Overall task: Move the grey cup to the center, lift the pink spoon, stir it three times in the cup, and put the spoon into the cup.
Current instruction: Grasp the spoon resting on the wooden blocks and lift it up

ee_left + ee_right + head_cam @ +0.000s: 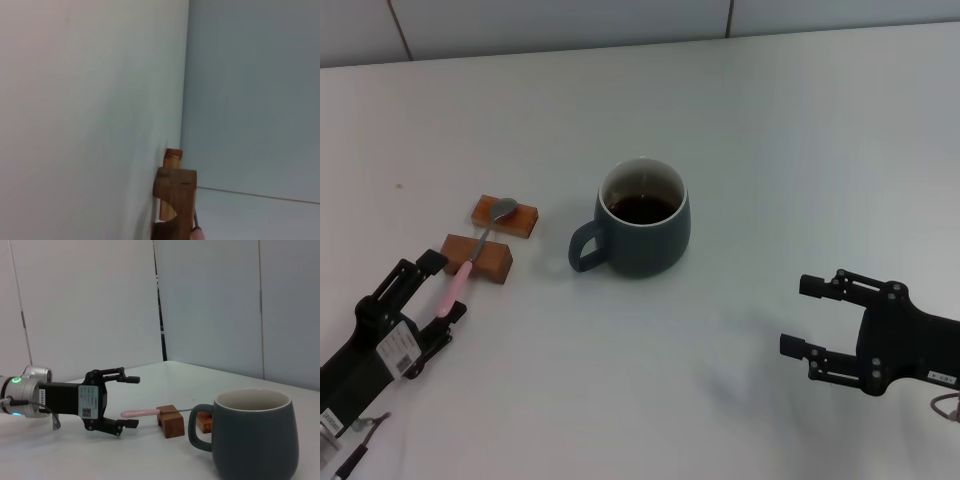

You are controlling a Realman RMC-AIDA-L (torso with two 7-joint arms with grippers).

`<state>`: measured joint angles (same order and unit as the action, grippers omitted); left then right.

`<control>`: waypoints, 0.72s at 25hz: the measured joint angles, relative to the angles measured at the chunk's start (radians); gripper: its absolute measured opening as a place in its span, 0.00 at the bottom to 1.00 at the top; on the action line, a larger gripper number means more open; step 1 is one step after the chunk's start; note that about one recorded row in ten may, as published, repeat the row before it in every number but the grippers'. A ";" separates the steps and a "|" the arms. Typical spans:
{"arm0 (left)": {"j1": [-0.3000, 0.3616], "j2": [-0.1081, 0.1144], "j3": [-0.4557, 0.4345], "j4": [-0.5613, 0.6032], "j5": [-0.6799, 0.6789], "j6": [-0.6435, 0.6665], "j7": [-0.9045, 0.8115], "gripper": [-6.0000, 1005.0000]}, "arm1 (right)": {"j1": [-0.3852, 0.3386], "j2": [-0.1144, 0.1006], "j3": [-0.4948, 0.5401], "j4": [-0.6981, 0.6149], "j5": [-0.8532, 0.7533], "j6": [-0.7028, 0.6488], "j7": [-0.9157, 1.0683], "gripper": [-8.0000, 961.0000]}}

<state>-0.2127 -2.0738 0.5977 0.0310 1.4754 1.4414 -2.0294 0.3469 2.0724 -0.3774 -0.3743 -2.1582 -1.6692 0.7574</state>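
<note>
1. Table (800, 140): white, bare save for what follows.
2. Cup (643, 217): upright near the middle, dark liquid (642, 208) inside, loop handle (586, 247) turned toward the robot's left and a little toward the robot. Likely heavy for its size, stiff, glazed and slippery, breakable, prone to slop if jerked. Best taken across the body or by the handle, kept level.
3. Right gripper (808, 318): low over the table, well apart from the cup on the robot's right, fingers spread, nothing between them.
4. Left gripper (442, 288): fingers spread either side of the spoon's handle end, not clamped on it as far as can be judged.
5. Blocks (477, 258) and (505, 217): two small wooden rests, left of the cup, one nearer the robot, one beyond.
6. Spoon (460, 279): laid across both blocks, off the table. Long axis slanted, metal bowl (503, 208) on the far block, pink handle end toward the left gripper. Probably light, stiff, thin, easy to knock off. Best pinched on the overhanging handle.
</note>
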 joint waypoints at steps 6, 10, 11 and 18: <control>-0.018 0.000 -0.004 -0.005 -0.002 -0.016 0.000 0.75 | 0.005 -0.001 0.000 0.000 0.000 0.007 0.002 0.78; -0.027 0.000 -0.006 -0.008 -0.003 -0.026 0.000 0.75 | 0.008 -0.001 0.000 -0.008 0.000 0.009 0.010 0.78; -0.030 0.000 -0.007 -0.011 -0.003 -0.029 0.000 0.75 | 0.009 -0.001 0.000 -0.011 0.000 0.009 0.012 0.78; -0.050 0.000 -0.010 -0.025 -0.003 -0.045 0.000 0.74 | 0.016 -0.002 0.000 -0.012 0.000 0.013 0.017 0.78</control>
<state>-0.2623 -2.0739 0.5880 0.0059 1.4720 1.3960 -2.0294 0.3630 2.0708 -0.3774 -0.3866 -2.1582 -1.6567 0.7749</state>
